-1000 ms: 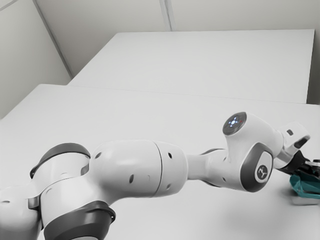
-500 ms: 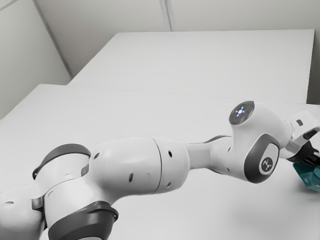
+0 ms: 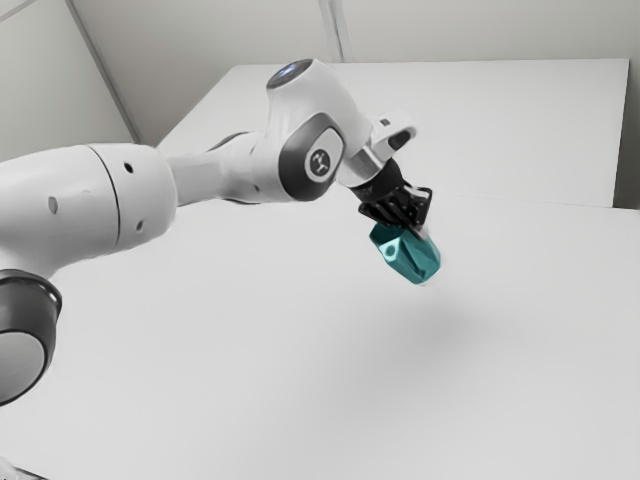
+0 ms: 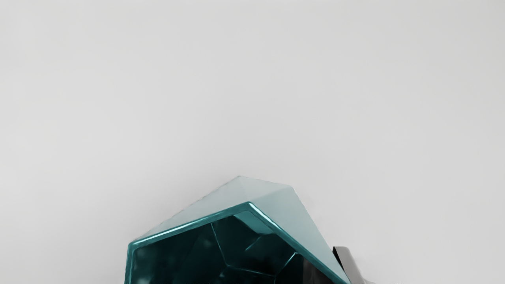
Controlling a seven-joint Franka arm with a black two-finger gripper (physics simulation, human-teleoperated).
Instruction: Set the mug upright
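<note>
The tool (image 3: 407, 220) is closed on the mug (image 3: 410, 257), pinching its side near the rim: in the wrist view one finger (image 4: 348, 258) lies outside and the other is dark inside the opening. The mug hangs clear of the counter (image 3: 300, 380), tilted, its open end toward the tool and its base angled down and toward the exterior view's right. A soft shadow (image 3: 430, 335) falls on the counter below it. In the exterior view, the mug appears against the counter's surface, a little on the near side of its far edge.

The arm (image 3: 225, 170) comes in from the exterior view's left and covers a stretch of that far edge. Beyond the edge is a second table (image 3: 470, 125), with a pale wall (image 3: 480, 30) behind it and another wall (image 3: 40, 110) at the exterior view's left.
</note>
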